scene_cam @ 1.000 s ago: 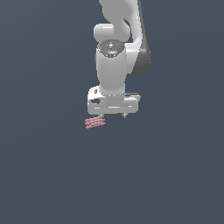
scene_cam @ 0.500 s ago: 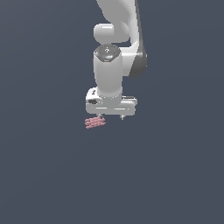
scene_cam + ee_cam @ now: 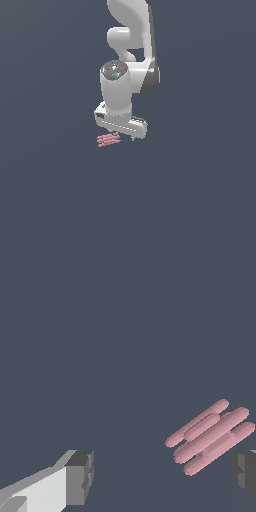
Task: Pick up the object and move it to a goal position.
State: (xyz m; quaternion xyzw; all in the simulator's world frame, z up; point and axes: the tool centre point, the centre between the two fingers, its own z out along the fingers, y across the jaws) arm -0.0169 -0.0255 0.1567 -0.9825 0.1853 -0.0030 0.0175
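In the exterior view the pink object [image 3: 108, 139] lies flat on the dark ground, peeking out toward the exterior view's left from under the white gripper [image 3: 124, 134], which hangs low just above it. From here the fingertips are too small to judge.

Over to the wrist view, and it gets clearer. One grey finger pad [image 3: 80, 477] sits on one side, a second pad [image 3: 244, 472] at the far edge, a wide gap between them and nothing held: the gripper [image 3: 162, 475] is spread open, empty. The object [image 3: 211, 435] is not centred in that gap. It lies close beside the second pad, off to that side and a little ahead of the line between the pads, its bars running at a slant to that line.

How will it handle? It looks like a small, light, rigid piece, three or so ridged bars fused side by side. Rounded ridges could roll or slip under the pads, so I would judge the safest hold is across the middle, squeezing the outer bars' long sides. That calls for a shift toward the object and probably a wrist turn first.
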